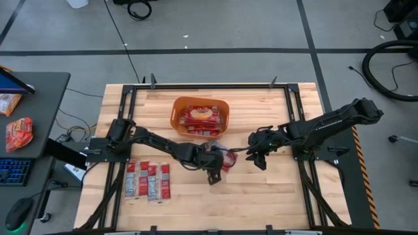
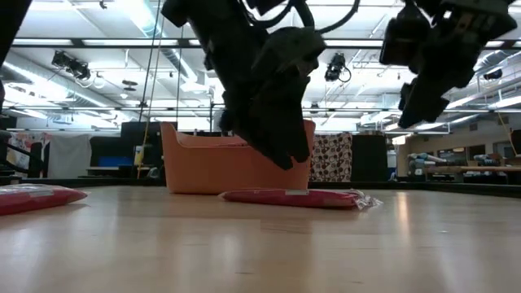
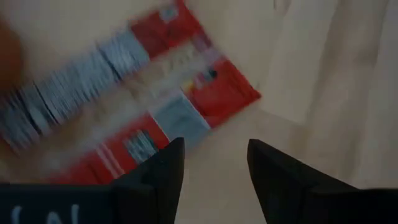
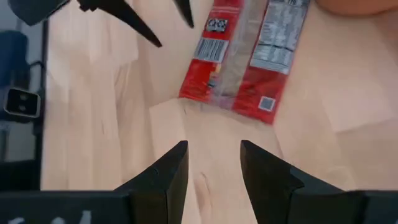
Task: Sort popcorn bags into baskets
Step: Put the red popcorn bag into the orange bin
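The popcorn bag lies flat mid-bench between our left gripper and right gripper, both open; they might bump.

Bare desk is lying open along the near side. The orange tub is blocking the far middle. A loose packet is lying between both pincers.

Left arm stretched from left edge toward table centre, wrist bent down; left gripper low, fingers parted, nothing between them. Right arm reaches in from right side, right gripper raised, pointing down, fingers apart, empty. Grippers near each other, not touching
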Robot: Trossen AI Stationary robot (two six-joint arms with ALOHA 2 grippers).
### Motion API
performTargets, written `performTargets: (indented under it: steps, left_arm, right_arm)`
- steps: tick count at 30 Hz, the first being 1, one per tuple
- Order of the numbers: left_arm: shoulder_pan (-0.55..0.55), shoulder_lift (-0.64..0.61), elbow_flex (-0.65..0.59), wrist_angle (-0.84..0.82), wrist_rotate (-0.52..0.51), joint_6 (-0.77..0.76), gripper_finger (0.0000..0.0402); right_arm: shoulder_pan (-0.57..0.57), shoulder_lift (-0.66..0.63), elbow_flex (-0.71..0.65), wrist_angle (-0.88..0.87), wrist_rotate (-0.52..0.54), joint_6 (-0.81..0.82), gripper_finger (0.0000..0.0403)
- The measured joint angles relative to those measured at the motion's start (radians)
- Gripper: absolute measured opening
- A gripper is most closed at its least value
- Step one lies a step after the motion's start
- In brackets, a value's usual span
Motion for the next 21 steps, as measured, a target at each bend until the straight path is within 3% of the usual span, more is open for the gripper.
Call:
performTargets:
  steps: [6,11,21]
  left_arm:
    - [-0.018,0.006,0.001,-0.022,-0.148,0.408,0.018]
    - [-0.017,0.016,0.0,-0.009,-0.148,0.638,0.018]
    - [-0.018,0.076,0.001,0.045,-0.143,0.797,0.018]
  right_arm:
    - [-0.013,0.0,-0.029,0.019,-0.012,0.06,0.0157]
    - [-0.011,0.003,-0.03,0.048,0.044,0.051,0.0158]
    - [-0.011,0.003,-0.03,0.088,0.049,0.144,0.0158]
